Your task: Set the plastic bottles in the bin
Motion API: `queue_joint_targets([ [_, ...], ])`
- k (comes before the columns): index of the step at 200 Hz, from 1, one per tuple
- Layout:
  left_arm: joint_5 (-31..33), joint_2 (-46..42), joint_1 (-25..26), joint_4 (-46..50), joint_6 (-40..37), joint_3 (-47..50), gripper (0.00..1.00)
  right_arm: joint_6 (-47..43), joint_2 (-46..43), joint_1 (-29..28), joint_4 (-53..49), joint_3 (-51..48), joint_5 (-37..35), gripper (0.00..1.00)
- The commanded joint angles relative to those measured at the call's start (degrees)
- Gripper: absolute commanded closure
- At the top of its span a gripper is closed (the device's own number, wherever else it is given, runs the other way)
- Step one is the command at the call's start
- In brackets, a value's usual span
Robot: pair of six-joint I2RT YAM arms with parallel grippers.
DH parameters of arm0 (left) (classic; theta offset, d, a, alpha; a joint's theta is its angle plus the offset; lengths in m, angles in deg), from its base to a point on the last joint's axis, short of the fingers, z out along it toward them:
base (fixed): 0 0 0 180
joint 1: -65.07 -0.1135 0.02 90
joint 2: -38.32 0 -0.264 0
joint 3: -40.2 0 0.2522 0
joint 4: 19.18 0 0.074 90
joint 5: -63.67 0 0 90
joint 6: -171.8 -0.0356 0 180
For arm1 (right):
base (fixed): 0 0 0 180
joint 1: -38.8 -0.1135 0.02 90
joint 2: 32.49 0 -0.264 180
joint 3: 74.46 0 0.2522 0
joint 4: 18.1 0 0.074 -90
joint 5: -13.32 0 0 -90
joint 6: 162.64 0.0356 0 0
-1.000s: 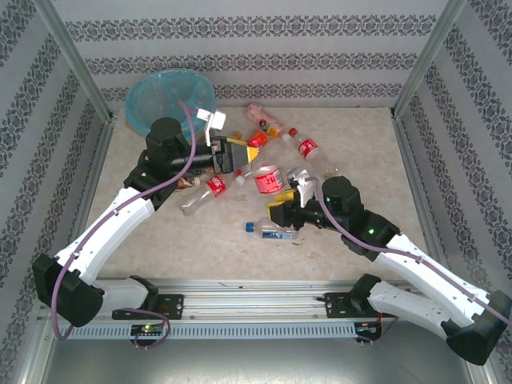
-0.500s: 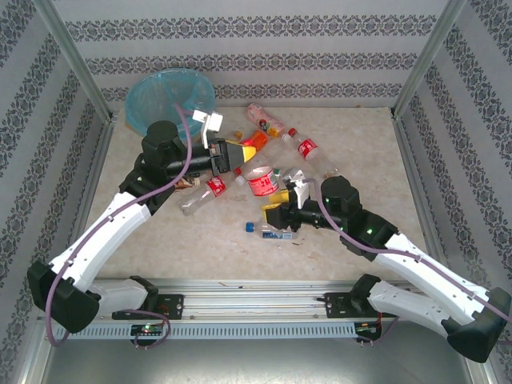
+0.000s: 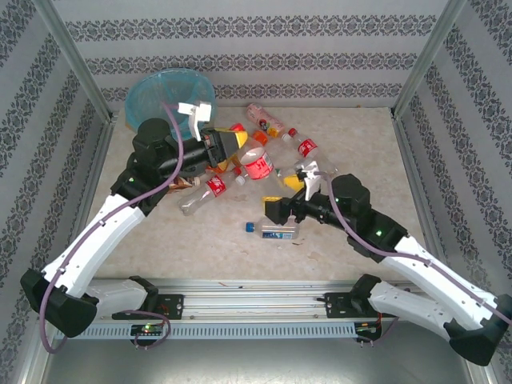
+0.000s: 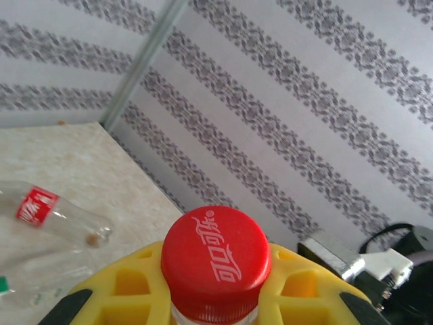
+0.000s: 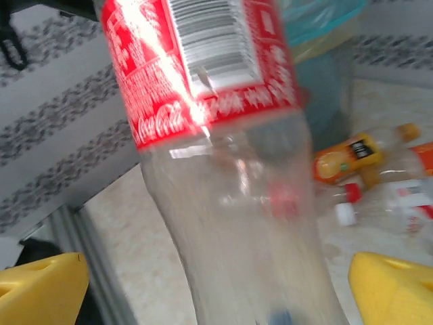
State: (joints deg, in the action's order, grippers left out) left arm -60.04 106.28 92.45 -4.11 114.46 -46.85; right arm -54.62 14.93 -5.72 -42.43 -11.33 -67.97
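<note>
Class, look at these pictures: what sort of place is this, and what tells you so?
Most likely a robotics test cell, not a home: two robot arms bolted to a metal rail, aluminium frame posts holding patterned wall panels, and plastic bottles scattered beside a bin.

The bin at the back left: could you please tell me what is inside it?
Inside the bin, a light-blue bag lining shows; the left arm's cable and white mount cover its near right part.

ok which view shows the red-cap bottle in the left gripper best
Top external: the whole bottle, held at its cap end by the left gripper. Left wrist gives its red cap; right wrist a blurred close-up of label and body.
</note>
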Motion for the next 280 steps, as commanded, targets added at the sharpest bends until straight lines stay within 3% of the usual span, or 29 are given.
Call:
queue_joint_targets([
  [1, 9.49, -2.16, -0.13, 4.75, -7.87, -7.44, 1.0, 1.74, -4.5, -0.58, -1.05, 1.03, -13.36, 0.02],
  [51, 33.74, 3.59, -1.9, 18.54, -28.44, -29.97, 1.0, -0.34, -13.68, -0.41, -0.06, -1.89, -28.0, 0.02],
  [82, 43.11, 10.7, -4.43, 23.79, -36.89, -45.11, 1.0, -1.31, -13.36, -0.22, -1.71, -0.1, -28.68, 0.02],
  [110, 44.0, 18.08, -11.91, 28.69, -38.94, -53.51, 1.0, -2.27, -11.28, -0.18, -2.6, 1.98, -27.18, 0.02],
  [139, 42.61, 23.87, -18.98, 30.64, -39.17, -54.88, 1.0, -1.99, -10.34, -0.16, -2.14, 2.4, -25.99, 0.02],
  [155, 42.61, 26.05, -20.35, 30.65, -38.92, -54.08, 1.0, -1.29, -10.08, -0.18, -2.06, 2.49, -25.4, 0.02],
  [191, 35.24, 28.07, -23.14, 22.51, -34.59, -45.5, 1.0, 0.4, -9.57, -0.14, -1.51, 1.88, -24.45, 0.03],
  [280, 29.84, 29.94, -26.5, 14.9, -26.77, -29.54, 1.0, 1.67, -12.31, -0.15, -2.6, 0.36, -26.42, 0.03],
])
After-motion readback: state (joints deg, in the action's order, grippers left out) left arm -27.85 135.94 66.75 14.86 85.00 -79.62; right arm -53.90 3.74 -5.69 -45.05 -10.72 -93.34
